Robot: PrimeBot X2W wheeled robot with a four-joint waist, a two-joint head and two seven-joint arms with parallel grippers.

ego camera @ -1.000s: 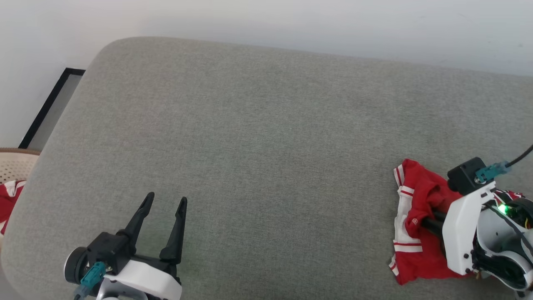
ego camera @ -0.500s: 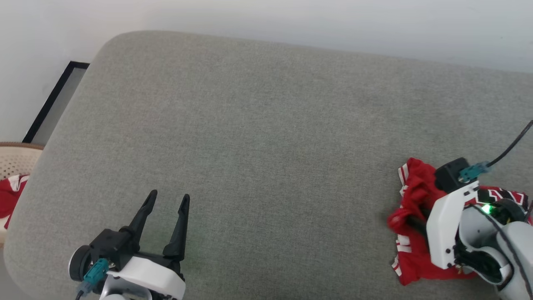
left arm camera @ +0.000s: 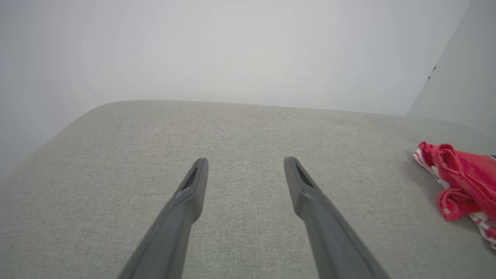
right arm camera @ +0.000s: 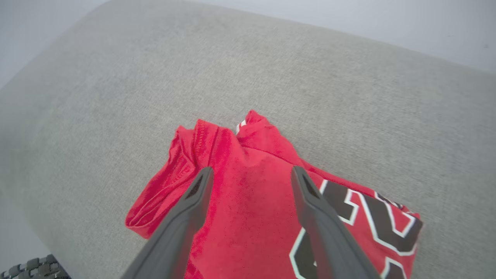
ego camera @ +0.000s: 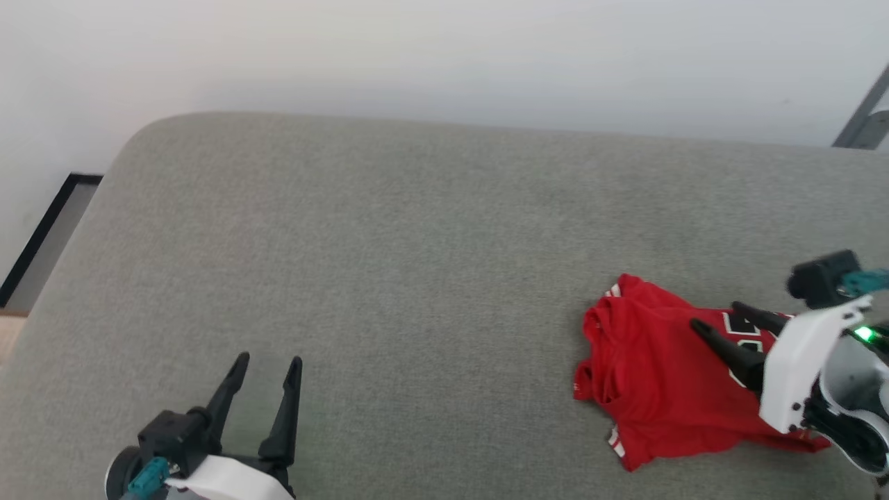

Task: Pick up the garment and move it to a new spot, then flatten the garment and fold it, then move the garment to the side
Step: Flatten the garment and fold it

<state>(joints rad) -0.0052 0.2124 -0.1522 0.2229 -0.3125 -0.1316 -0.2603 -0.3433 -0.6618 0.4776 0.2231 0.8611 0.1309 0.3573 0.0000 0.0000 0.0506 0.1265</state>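
Red shirt point(ego camera: 660, 375) lies crumpled on the grey cushion point(ego camera: 417, 243) at about 4 o'clock, right claw point(ego camera: 715, 316) spread wide over it, pinching nothing; left claw point(ego camera: 269, 360) also spread, way off at 8 o'clock

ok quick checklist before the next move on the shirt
1. Shirt lying on the cushion, not held: ok
2. Right jaws open, fingers over the shirt: ok
3. Left jaws open and empty, fingers well apart from the shirt: ok
4. Shirt flat: not ok, it is crumpled and bunched along one edge
5. Bare cushion beside the shirt for spreading it, toward the left jaws: ok
6. Sleeves and collar found: cannot tell, mostly tucked under
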